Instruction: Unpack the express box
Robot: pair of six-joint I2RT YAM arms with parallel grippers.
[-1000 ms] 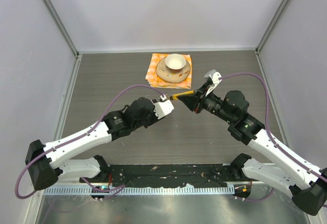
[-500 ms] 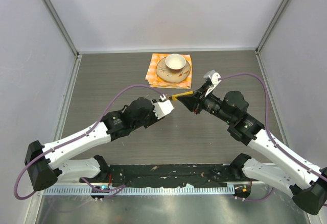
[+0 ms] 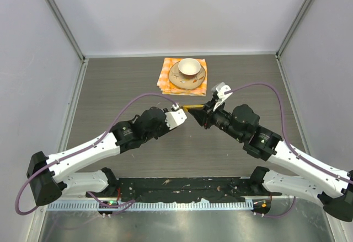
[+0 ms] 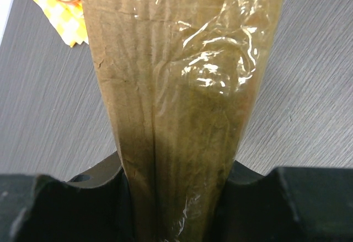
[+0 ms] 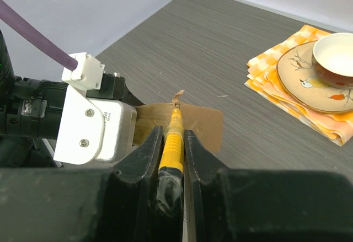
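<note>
- The express box [image 4: 176, 87] is clamped between the two fingers of the left gripper [image 4: 176, 170]. It runs straight out from them, and wrinkled clear tape covers its brown face.
- In the top view the box sits near the table's middle, mostly hidden where the two grippers meet. It does not touch the table [image 3: 110, 87].
- The right gripper [image 5: 171, 140] is closed on a yellow cutter [image 5: 174, 123]. Its tip rests at the box's upper edge, where a small torn scrap sticks up.
- The left arm reaches the box from 8 o'clock, the right arm from 4 o'clock.
- At 12 o'clock from the box lies an orange checkered cloth [image 3: 165, 82] bearing a saucer [image 3: 177, 80] and a cup [image 3: 189, 65]. The cloth's near edge is just beyond the grippers but apart from them.
- The left wrist's white camera housing [image 5: 96, 126] sits just beside the box at 9 o'clock in the right wrist view.
- Grey walls [image 3: 33, 60] bound the table at 9, 12 and 3 o'clock.
- Bare tabletop lies at 10 and 2 o'clock of the box, and toward 6 o'clock between the arms.
</note>
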